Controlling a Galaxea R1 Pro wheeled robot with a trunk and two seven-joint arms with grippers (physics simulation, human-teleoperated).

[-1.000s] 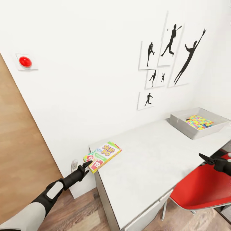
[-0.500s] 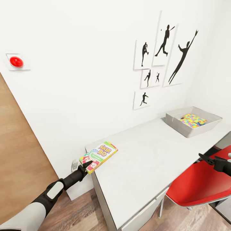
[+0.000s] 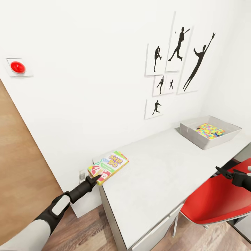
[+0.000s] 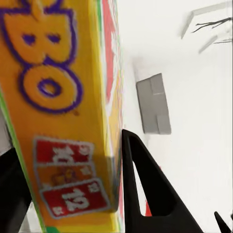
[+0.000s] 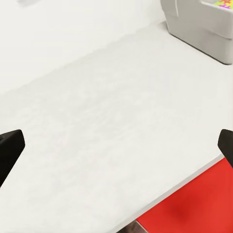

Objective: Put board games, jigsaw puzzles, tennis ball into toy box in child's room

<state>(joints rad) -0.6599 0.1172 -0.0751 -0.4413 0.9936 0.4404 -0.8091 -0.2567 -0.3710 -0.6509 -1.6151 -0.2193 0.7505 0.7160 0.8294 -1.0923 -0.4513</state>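
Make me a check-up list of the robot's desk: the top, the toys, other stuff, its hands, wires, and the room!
Surface: long pale grey-white glossy table, mostly bare.
Job's things: flat white, red and green SKIP-BO board game box at the table's near-left corner, one end raised in the left gripper; shallow light grey toy box at the far end, holding a multicolour jigsaw sheet.
Clutter: nothing seen.
Grippers: left gripper shut on the game box's end; right gripper open above the red chair, holding nothing.
Cables: nothing seen.
Surroundings: white wall with black baseball-player silhouette pictures, red round button, wall socket, wood plank floor.
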